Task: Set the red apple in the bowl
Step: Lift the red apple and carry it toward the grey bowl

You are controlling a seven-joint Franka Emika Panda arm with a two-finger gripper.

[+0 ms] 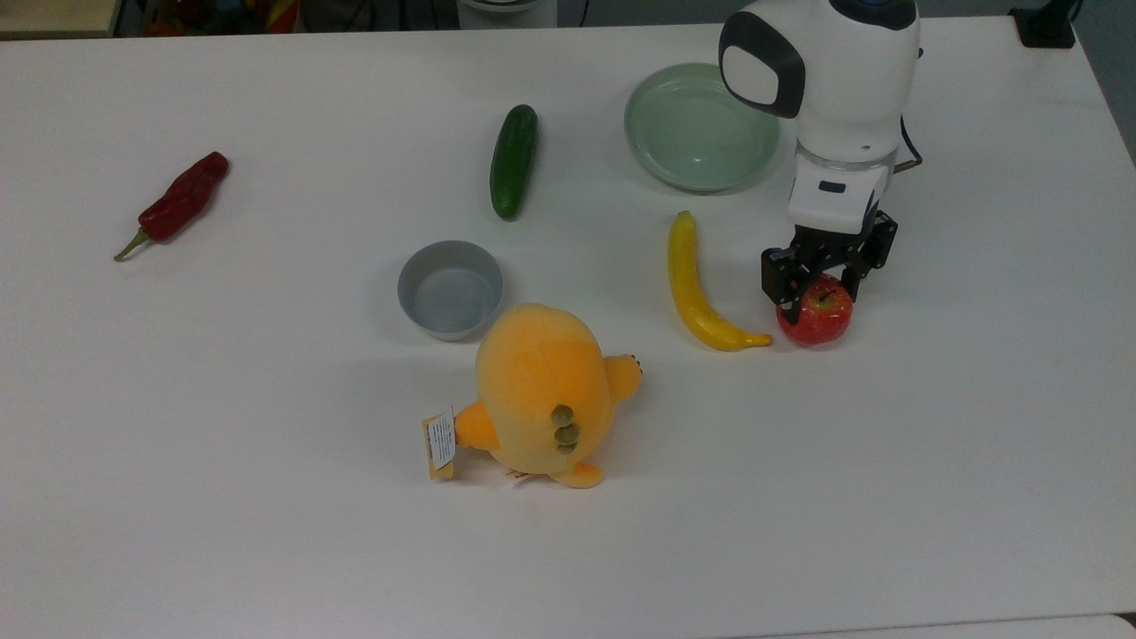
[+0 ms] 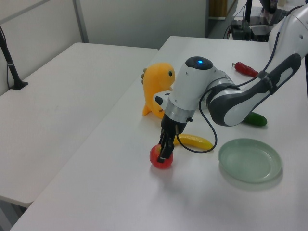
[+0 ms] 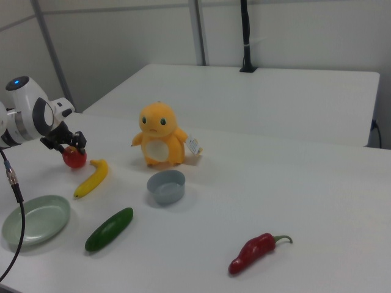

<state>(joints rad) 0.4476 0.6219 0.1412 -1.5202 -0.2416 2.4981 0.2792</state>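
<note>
The red apple (image 1: 821,321) (image 2: 160,161) (image 3: 74,159) rests on the white table at the top view's right, just past the tip of a banana. My gripper (image 1: 821,299) (image 2: 163,155) (image 3: 72,146) reaches down from above with a black finger pressed against each side of the apple, shut on it. The small grey bowl (image 1: 448,330) (image 3: 166,194) stands empty near the table's middle, well off to the top view's left of the apple and close to a plush toy.
A yellow banana (image 1: 697,288) lies between apple and bowl. An orange plush toy (image 1: 541,390) sits right beside the bowl. A pale green dish (image 1: 639,151) sits behind the gripper, a cucumber (image 1: 515,160) behind the bowl, a red chili (image 1: 182,200) at far left.
</note>
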